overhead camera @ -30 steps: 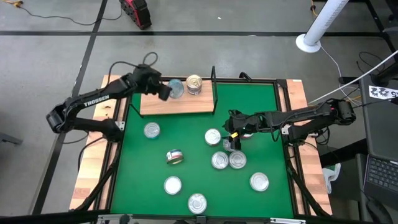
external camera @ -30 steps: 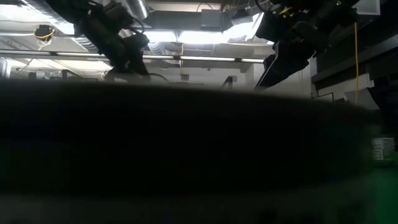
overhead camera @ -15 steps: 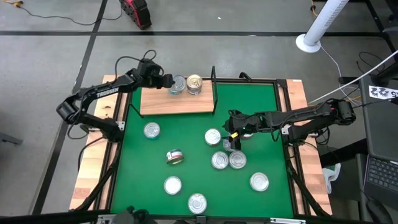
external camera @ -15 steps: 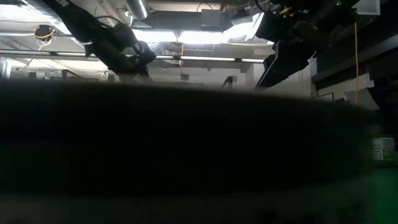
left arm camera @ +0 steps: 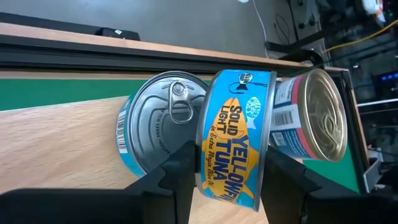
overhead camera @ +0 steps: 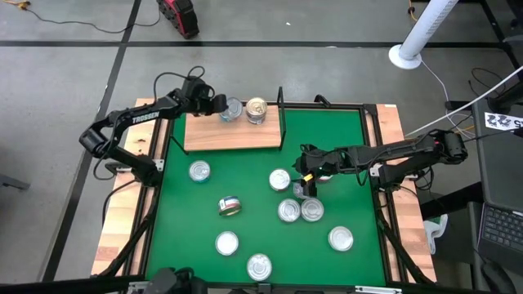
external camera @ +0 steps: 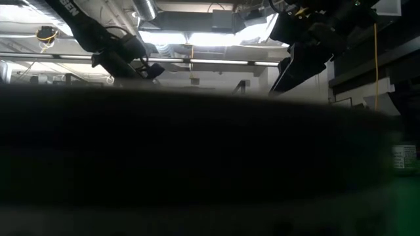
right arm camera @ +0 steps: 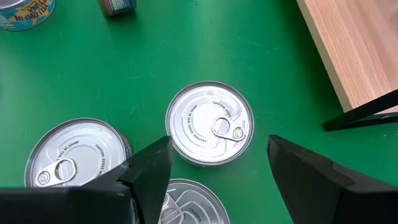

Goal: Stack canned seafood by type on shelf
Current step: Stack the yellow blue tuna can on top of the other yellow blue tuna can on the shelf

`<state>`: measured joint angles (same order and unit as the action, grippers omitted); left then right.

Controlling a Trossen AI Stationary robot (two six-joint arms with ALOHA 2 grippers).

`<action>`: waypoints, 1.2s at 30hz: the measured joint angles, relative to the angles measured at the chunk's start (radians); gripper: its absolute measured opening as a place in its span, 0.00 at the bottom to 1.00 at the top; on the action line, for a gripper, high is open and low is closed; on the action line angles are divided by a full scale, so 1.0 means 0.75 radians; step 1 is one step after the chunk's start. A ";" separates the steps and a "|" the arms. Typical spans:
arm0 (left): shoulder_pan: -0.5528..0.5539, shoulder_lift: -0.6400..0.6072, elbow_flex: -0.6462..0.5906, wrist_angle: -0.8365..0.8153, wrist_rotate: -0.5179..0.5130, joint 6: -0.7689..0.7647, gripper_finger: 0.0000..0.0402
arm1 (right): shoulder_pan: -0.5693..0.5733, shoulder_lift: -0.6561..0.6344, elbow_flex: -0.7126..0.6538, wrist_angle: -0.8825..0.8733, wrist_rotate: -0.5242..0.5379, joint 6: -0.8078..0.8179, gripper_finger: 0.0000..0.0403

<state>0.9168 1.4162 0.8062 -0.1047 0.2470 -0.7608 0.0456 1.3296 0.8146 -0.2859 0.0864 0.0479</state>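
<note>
Currently, high view: left tool (overhead camera: 219, 106) is at the back-left of the flat light-brown wooden shelf (overhead camera: 233, 137), clamped on a small round blue-labelled tuna tin (overhead camera: 232, 109). A second round tin with a gold-toned lid (overhead camera: 256, 109) sits just beside it on the shelf. Right tool (overhead camera: 306, 181) hovers over the green mat (overhead camera: 343, 155), above a cluster of silver-lidded round tins (overhead camera: 299, 210); more tins lie scattered across the mat, one tipped on its side (overhead camera: 230, 205).

Low view: mostly blocked by a dark foreground. Both arms show only at the top against the room; one tin with a white label visible at the right edge.

Left wrist view: fingers (left arm camera: 179, 177) grip the blue-and-yellow "Yellowfin Tuna" tin (left arm camera: 236, 140) by its flat faces, so its axis runs horizontal and the label faces the camera. It touches or sits just in front of a silver pull-tab tin with a blue side label (left arm camera: 163, 127) on the shelf (left arm camera: 56, 146). Likely held this way to stack it on that same-type tin. A pink-banded tin with a gold lid (left arm camera: 311, 118) is just beside, apart as a different type.

Right wrist view: fingers (right arm camera: 149, 168) are spread apart and empty, straddling an upright silver pull-tab tin (right arm camera: 210, 123) on the mat (right arm camera: 186, 50), lid up, axis vertical. Looks lined up for a side grasp. Two more tins sit near it.
</note>
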 joint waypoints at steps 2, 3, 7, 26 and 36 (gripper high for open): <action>0.003 0.000 0.000 0.013 0.002 -0.001 0.35 | 0.000 0.000 0.000 0.000 0.000 -0.001 0.65; 0.003 0.000 0.000 0.023 0.002 -0.002 0.35 | 0.000 0.000 0.000 0.000 0.000 -0.001 0.65; 0.003 -0.002 0.000 0.059 0.005 -0.004 0.35 | 0.000 0.000 0.000 0.000 0.000 -0.001 0.65; 0.003 -0.002 0.000 0.020 -0.100 -0.001 0.35 | 0.000 0.000 0.000 0.000 -0.001 -0.002 0.65; -0.001 -0.006 0.001 -0.019 -0.084 -0.102 0.35 | 0.000 0.000 0.000 0.000 0.000 -0.002 0.65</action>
<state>0.9161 1.4120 0.8070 -0.1191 0.1840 -0.8375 0.0456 1.3296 0.8146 -0.2859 0.0864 0.0463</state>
